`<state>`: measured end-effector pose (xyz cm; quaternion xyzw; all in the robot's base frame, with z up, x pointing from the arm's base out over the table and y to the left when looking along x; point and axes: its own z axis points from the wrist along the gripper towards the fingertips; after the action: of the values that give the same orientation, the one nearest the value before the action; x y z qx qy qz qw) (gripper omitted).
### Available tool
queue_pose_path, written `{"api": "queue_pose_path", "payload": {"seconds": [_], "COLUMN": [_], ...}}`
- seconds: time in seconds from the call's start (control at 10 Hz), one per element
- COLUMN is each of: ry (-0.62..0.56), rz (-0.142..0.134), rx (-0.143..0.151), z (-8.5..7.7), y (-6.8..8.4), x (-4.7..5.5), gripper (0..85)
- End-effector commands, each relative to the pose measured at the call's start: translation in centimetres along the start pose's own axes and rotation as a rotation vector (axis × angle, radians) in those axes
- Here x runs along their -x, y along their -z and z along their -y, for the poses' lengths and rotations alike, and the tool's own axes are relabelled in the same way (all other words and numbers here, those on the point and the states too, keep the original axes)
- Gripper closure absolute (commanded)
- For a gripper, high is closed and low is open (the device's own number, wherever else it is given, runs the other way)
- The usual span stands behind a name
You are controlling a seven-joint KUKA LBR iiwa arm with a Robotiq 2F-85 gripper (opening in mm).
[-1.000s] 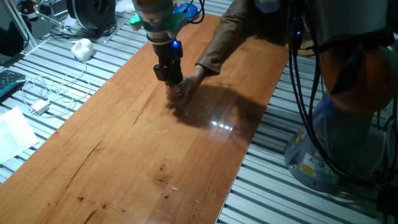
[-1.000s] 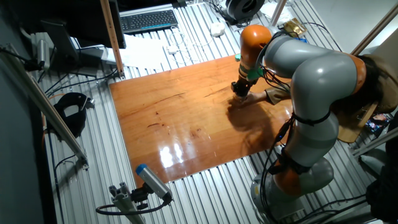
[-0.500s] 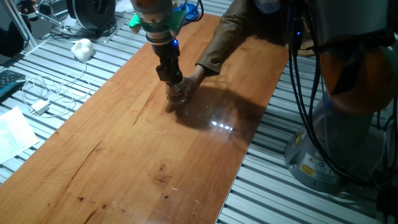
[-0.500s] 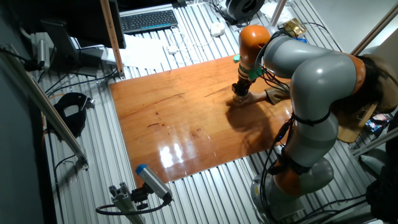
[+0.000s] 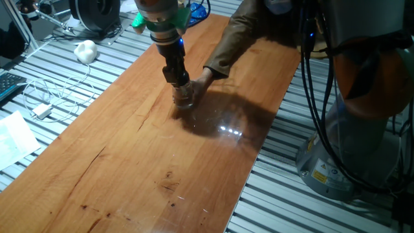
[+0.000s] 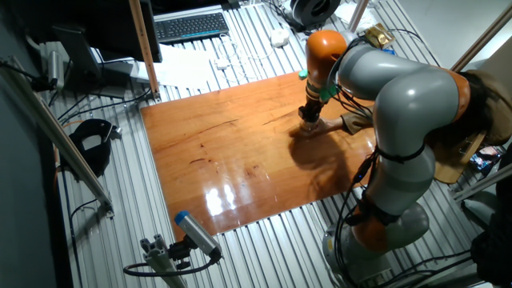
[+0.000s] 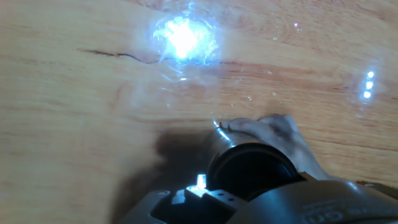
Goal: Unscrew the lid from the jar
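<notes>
The small clear jar (image 5: 186,99) stands upright on the wooden board (image 5: 129,162), with a person's hand (image 5: 204,80) steadying it from the right. My gripper (image 5: 180,88) comes straight down onto its top and is shut on the black lid (image 7: 252,173), which the hand view shows as a dark round cap just below the fingers. There the person's fingertips (image 7: 273,134) wrap the jar's far side. In the other fixed view the gripper (image 6: 308,120) hides most of the jar (image 6: 307,128).
The person's sleeved arm (image 5: 239,35) reaches in from the back right. The robot's base (image 5: 362,129) stands off the board's right edge. Cables and a white lump (image 5: 85,50) lie on the slatted table to the left, and a keyboard (image 6: 190,26) beyond.
My wrist has turned a little about its vertical axis while staying over the jar. The jar and the person's hand have stayed in place.
</notes>
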<state>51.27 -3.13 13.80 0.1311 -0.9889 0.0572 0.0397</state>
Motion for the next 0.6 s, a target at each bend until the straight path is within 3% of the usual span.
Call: {"api": "queue_pose_path", "payload": {"seconds": [0.0,0.2,0.3,0.5], "ry": [-0.006,-0.022,-0.038,-0.055], "rz": [-0.003,-0.014,0.000,0.021], "rx": [-0.010,-0.046,-0.063,-0.094], "z": [-0.2,-0.8,-1.1,-1.4], "y": [0.5,1.6,1.8,1.6], "x": [-0.1,-0.3,-0.4,-0.4], "gripper": [68.0,68.0,68.0,34.0]}}
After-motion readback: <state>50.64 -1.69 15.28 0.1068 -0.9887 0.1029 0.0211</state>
